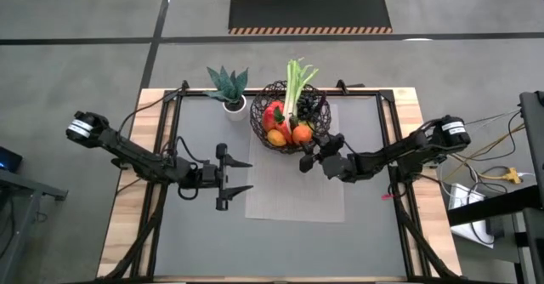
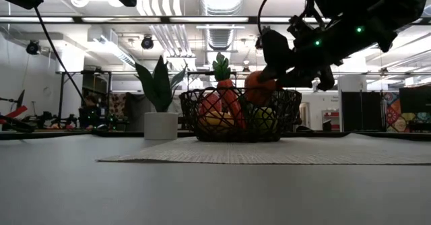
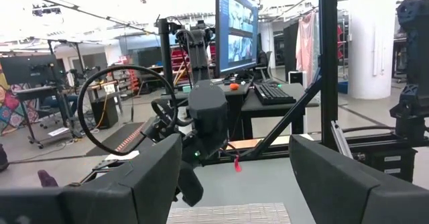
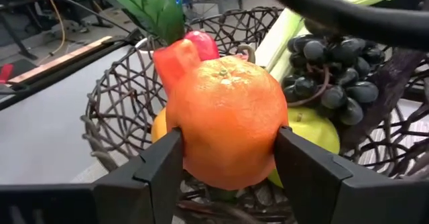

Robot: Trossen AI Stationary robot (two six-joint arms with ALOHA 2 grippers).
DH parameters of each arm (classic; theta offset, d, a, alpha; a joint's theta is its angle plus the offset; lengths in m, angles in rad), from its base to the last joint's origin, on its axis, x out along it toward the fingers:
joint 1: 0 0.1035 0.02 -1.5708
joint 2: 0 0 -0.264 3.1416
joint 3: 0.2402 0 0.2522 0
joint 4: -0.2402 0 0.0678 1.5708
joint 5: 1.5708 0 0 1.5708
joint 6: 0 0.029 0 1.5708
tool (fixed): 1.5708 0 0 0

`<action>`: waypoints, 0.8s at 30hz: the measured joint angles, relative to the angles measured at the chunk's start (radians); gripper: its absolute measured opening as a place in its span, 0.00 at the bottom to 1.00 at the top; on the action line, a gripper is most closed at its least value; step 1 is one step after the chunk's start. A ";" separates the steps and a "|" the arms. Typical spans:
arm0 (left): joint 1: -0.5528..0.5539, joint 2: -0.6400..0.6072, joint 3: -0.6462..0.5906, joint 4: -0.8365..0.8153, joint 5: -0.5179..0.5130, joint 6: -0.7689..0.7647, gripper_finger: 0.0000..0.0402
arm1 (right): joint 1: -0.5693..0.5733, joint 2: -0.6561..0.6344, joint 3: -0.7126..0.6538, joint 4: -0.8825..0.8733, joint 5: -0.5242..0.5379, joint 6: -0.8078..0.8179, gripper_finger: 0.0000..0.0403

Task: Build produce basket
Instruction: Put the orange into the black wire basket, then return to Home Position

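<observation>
Opening around the orange (image 4: 226, 120), right tool (image 4: 228, 163) hovers over basket (image 4: 107, 110) beside grapes (image 4: 335, 73).

Pretty clearly a robotics lab I'm driving in: bare concrete floor (image 1: 76, 12) with a hazard-striped mat (image 1: 310, 14), exposed ceiling ducts (image 2: 222, 23) and strip lights, a workstation with a monitor (image 3: 236, 26) and keyboard (image 3: 273, 94), cables, and other rigs behind my bench (image 1: 127, 207).

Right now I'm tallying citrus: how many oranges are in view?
1. The orange is between the opening fingers of the right end effector over the basket rim. Others could be hidden under the produce inside.
</observation>
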 joint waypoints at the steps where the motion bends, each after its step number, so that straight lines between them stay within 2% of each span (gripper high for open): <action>1: 0.000 0.000 0.000 0.000 0.000 0.000 0.64 | 0.000 0.000 0.000 0.000 -0.005 0.001 0.51; 13: 0.000 0.000 0.000 0.000 0.000 -0.002 0.64 | 0.000 -0.009 0.000 -0.002 -0.033 0.020 0.70; 20: -0.027 -0.016 0.000 -0.019 0.000 -0.003 0.64 | 0.011 -0.125 0.001 -0.056 -0.047 -0.014 0.68; 24: -0.080 -0.075 0.001 -0.114 -0.009 -0.005 0.64 | 0.034 -0.253 0.000 -0.149 -0.150 -0.083 0.65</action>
